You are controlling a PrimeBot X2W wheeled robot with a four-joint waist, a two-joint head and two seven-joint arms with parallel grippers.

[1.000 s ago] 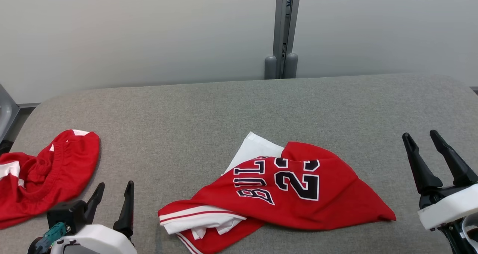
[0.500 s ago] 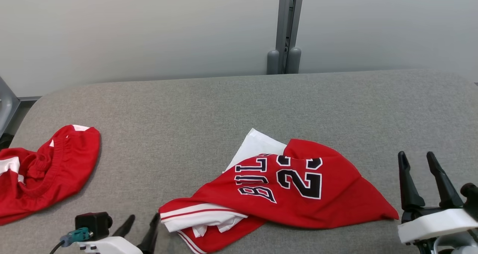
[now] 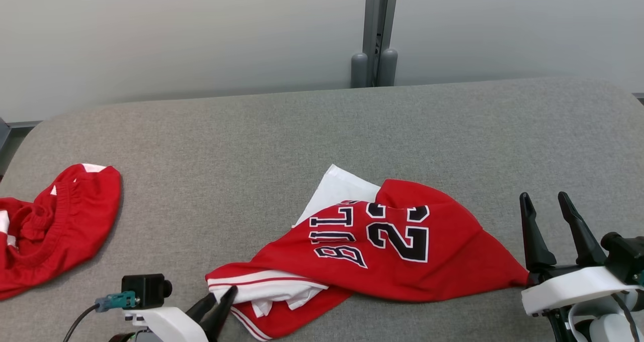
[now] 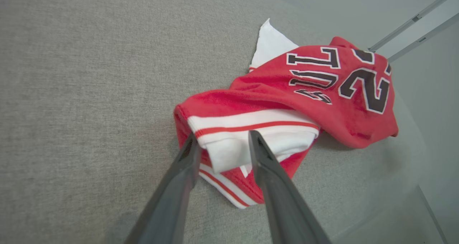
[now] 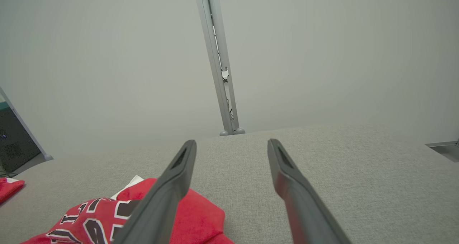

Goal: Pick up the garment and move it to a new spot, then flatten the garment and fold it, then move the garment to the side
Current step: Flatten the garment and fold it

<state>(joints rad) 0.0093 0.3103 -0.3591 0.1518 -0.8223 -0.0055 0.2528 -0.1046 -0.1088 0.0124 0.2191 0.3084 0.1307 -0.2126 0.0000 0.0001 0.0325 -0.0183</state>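
The left gripper (image 4: 222, 141) straddles the jersey's (image 3: 402, 251) white hem (image 4: 251, 120) near the worktop's (image 3: 302, 131) front edge, jaws apart, ready to pinch; the right gripper (image 3: 543, 197) hovers wide beside its right corner.

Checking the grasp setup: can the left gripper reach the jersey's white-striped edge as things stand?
Probably yes: the left gripper has open fingers astride the jersey at its white-striped edge; nothing blocks it.

We see a red jersey (image 3: 443, 266) with black, white-outlined letters and numbers and white-red striped trim, another red-and-white garment (image 3: 55, 231), and a grey woven table (image 3: 251, 146).
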